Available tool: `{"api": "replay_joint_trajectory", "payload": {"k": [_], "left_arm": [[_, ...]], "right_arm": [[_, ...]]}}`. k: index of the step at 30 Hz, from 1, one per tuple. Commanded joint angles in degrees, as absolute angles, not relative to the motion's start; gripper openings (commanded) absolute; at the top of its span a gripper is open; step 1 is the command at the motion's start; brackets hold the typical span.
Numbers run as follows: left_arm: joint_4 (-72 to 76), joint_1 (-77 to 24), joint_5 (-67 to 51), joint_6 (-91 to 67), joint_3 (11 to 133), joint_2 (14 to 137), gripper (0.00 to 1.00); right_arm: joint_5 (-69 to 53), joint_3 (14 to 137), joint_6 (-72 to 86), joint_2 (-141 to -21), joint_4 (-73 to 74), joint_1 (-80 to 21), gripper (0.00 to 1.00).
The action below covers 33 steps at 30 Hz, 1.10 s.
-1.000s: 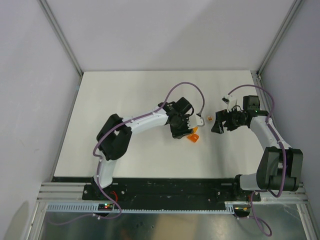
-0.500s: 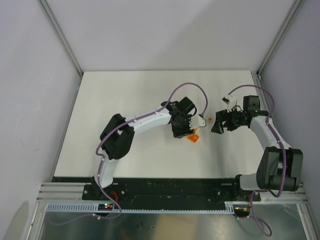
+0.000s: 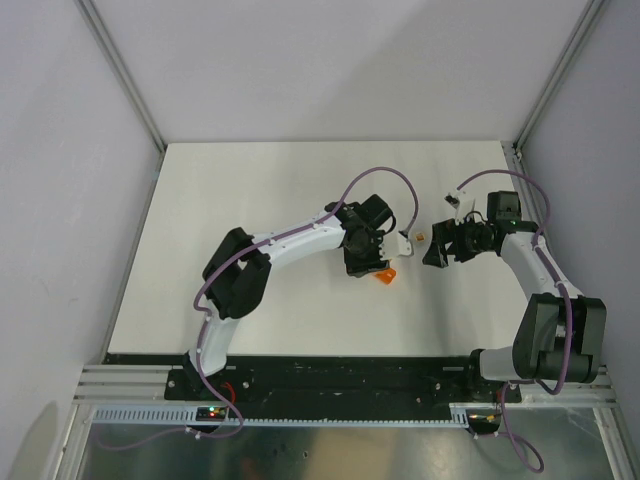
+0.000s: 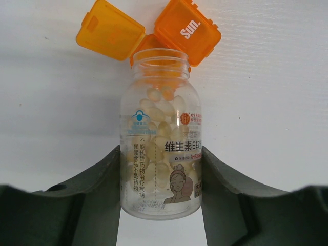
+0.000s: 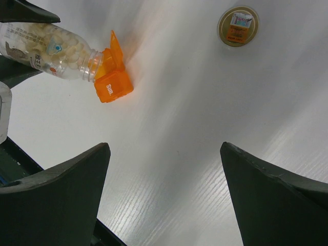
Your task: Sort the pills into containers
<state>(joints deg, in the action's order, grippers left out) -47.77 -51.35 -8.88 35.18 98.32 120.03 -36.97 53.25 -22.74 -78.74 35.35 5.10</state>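
My left gripper (image 4: 161, 174) is shut on a clear, uncapped vial (image 4: 160, 143) with a printed label, holding it by the lower body. Pale yellow-tan pills (image 4: 159, 128) fill the vial. Its mouth lies tilted over the orange two-cell box (image 4: 187, 36); one lid (image 4: 110, 31) is flipped open and the other cell, marked "sun.", is shut. In the right wrist view the vial (image 5: 51, 46) points into the box (image 5: 113, 84). From above, the left gripper (image 3: 366, 255) hangs over the box (image 3: 384, 277). My right gripper (image 3: 436, 250) is open and empty, to the right of the box.
The vial's round tan cap (image 5: 238, 25) lies flat on the white table (image 3: 250, 200), between the two grippers in the top view (image 3: 421, 237). Metal frame posts stand at the table's far corners, and a rail runs along the near edge.
My left wrist has shifted slightly right and turned a little over the orange box, covering more of it. The right arm has not moved.
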Motion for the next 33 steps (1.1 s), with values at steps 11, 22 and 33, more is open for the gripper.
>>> {"api": "replay_joint_trajectory", "payload": {"k": [11, 22, 33], "left_arm": [[-48.91, -51.9, -8.15, 37.32, 101.13, 119.56, 0.0], [-48.71, -51.93, -10.52, 36.54, 100.35, 117.57, 0.0], [-47.64, -51.8, -10.91, 36.07, 99.16, 116.14, 0.0]], "right_arm": [[-38.45, 53.0, -23.63, -78.19, 35.31, 5.44, 0.95], [-38.82, 53.0, -23.56, -78.27, 35.42, 5.45, 0.95], [-38.89, 53.0, -23.53, -78.57, 35.56, 5.53, 0.96]]}}
